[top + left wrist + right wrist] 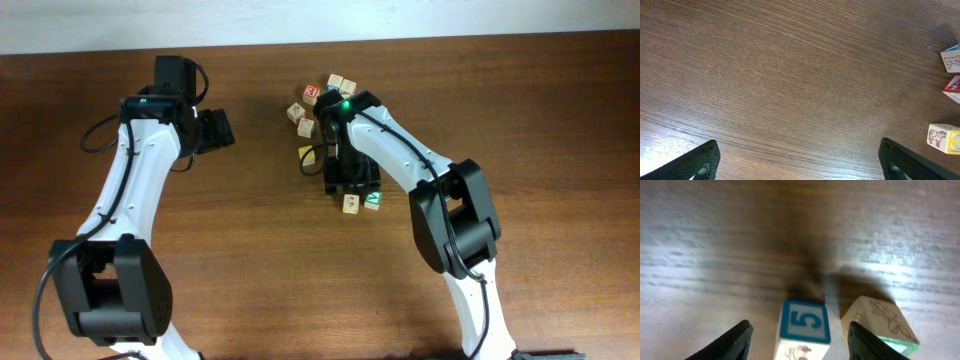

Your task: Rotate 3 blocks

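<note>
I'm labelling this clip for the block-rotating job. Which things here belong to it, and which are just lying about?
Job:
- blue 5 block
- green-edged block beside it
- right gripper, open astride the blue 5 block

Lying about:
- red-lettered cube
- yellow-faced cube

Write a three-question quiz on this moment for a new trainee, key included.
1. True or false: the left gripper is holding a block.
2. What shows on the visible side face of the block that lies between the fingers of the right gripper? A. a red letter B. a blue 5 C. a yellow star
3. Do the right jaws press that block, or stand clear of it?
Key: 1 false, it is open with nothing between its fingers; 2 B; 3 they stand clear, with a gap on each side.
</note>
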Controlling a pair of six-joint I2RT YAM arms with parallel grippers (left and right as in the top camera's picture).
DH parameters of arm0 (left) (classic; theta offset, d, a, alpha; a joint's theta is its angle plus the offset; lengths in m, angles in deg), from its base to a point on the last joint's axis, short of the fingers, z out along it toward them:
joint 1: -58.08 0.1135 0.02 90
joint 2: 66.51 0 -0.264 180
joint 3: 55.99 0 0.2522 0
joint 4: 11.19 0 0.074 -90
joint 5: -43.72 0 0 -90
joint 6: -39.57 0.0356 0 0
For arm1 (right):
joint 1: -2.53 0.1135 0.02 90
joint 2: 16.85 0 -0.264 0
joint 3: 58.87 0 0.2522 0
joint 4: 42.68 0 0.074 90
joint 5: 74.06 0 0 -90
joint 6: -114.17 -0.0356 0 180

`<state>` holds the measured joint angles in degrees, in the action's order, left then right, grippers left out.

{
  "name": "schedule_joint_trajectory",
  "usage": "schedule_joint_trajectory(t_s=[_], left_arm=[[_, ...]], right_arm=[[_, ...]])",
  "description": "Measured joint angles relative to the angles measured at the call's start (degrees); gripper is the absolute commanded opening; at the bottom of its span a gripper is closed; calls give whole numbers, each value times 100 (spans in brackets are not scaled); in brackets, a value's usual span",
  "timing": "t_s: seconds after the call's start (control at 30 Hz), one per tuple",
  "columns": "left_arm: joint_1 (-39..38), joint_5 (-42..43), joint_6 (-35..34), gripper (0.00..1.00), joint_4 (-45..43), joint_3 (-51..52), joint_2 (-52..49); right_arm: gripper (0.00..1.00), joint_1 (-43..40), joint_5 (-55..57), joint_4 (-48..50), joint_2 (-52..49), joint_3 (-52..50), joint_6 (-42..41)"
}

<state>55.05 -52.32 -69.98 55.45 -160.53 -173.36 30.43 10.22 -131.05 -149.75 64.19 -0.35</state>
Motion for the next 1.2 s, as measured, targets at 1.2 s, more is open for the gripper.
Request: schedule_joint_trajectory(t_s=[1.2], left_arm=[[0, 2, 0, 99, -87, 0, 0]], right_arm=[[38, -938, 304, 3606, -1067, 1082, 1375]])
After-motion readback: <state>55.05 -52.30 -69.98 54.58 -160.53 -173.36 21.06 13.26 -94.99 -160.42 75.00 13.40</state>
